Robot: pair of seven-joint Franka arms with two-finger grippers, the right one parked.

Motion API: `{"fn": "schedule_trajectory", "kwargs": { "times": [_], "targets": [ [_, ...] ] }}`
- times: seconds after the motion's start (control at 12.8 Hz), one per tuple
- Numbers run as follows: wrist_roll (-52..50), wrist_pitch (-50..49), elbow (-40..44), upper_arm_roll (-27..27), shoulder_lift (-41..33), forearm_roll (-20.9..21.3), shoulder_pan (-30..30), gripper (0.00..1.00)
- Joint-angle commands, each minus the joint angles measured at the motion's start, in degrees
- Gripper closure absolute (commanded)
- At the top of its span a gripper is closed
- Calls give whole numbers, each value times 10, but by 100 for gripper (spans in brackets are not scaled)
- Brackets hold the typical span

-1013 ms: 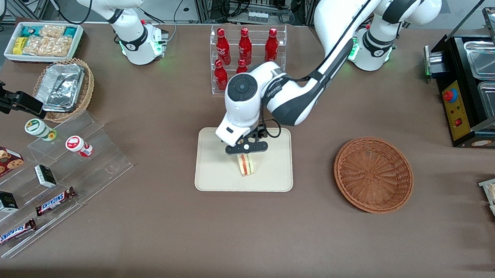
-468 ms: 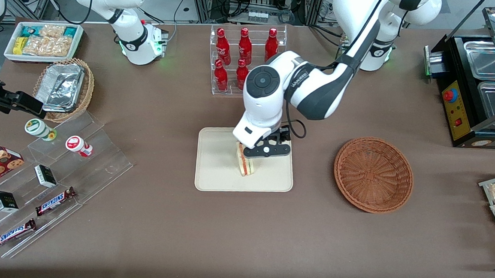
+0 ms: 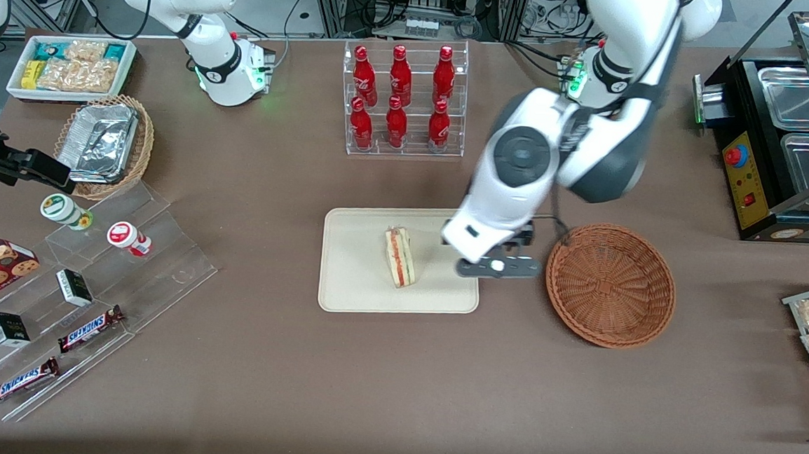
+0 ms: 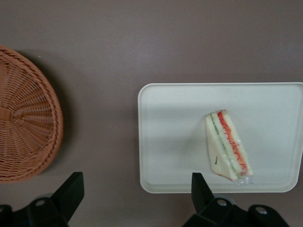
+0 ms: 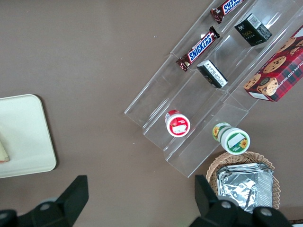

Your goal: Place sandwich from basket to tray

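1. Front view: the working arm reaches down from its base over the worktop point(image 3: 240, 385), its white forearm sloping toward the front camera and ending in a round wrist joint above the gap between tray and basket.
2. Tool point(image 3: 498, 266): it hangs above the brown worktop, between the tray's end rim and the basket, with its black crossbar roughly level. In the left wrist view the tool point(image 4: 137, 189) shows two dark fingers point(image 4: 71, 191) set wide apart with nothing between them.
3. Sandwich point(image 3: 400, 257): a triangular wedge of pale bread, clear-wrapped, with red, orange and green layers running along its cut edge. It lies on the tray, near the middle, apart from the tool. The left wrist view shows the sandwich point(image 4: 227, 146) with a crinkled fold of wrap at one corner.
4. Tray point(image 3: 351, 294): a flat, smooth, cream-beige rectangle with rounded corners and a low raised rim, resting on the worktop; the tray point(image 4: 165, 142) carries only the sandwich.
5. Basket point(image 3: 610, 285): a round, shallow bowl of reddish-brown wicker with strands radiating from its centre, sitting beside the tray toward the working arm's end of the worktop. The basket point(image 4: 26, 118) is well apart from the sandwich.
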Motion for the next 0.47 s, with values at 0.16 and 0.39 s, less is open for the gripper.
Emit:
{"fn": "schedule_trajectory", "kwargs": {
  "times": [0.16,0.39],
  "targets": [
    [129,-31,-83,73,-82,-26,-6,0],
    [216,-105,-79,134,-116,-20,-7,0]
  ]
}}
